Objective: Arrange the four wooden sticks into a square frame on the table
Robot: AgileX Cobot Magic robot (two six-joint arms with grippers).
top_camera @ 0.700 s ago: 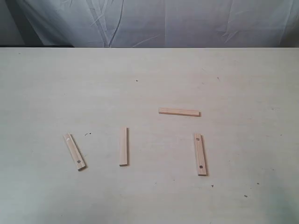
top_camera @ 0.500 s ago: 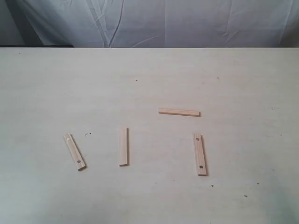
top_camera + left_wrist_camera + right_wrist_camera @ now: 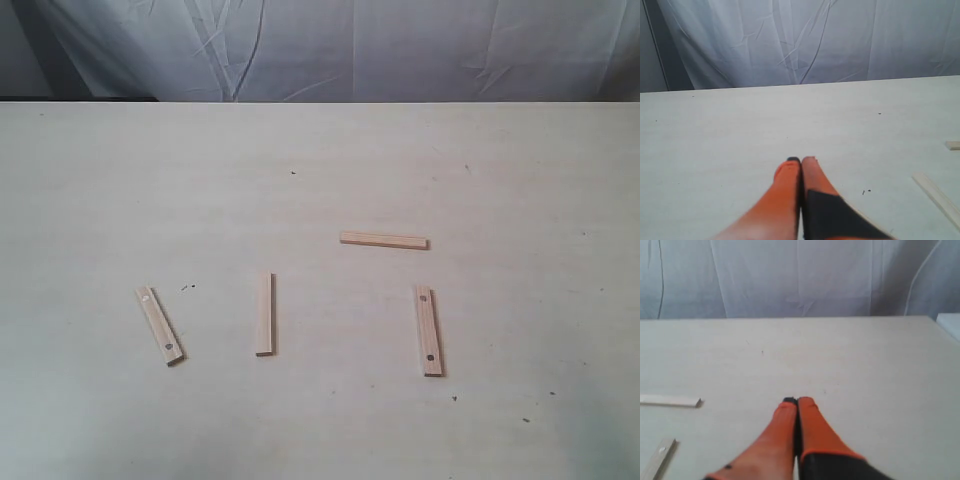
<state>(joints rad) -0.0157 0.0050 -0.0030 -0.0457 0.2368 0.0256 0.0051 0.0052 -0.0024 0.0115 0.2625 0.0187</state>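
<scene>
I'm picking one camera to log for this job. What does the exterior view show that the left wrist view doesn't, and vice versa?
Exterior only: the right dotted stick, so all four show, lying apart. Left wrist only: the left gripper, shut on nothing. Both: the table, the white curtain, the plain stick, part of the left dotted stick and one end of the crosswise stick.

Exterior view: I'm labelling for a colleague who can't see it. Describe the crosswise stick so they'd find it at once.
On the pale table, look right of centre, toward the curtain. The crosswise stick is the farthest back of four. It alone lies side to side; the others run roughly front to back.
</scene>
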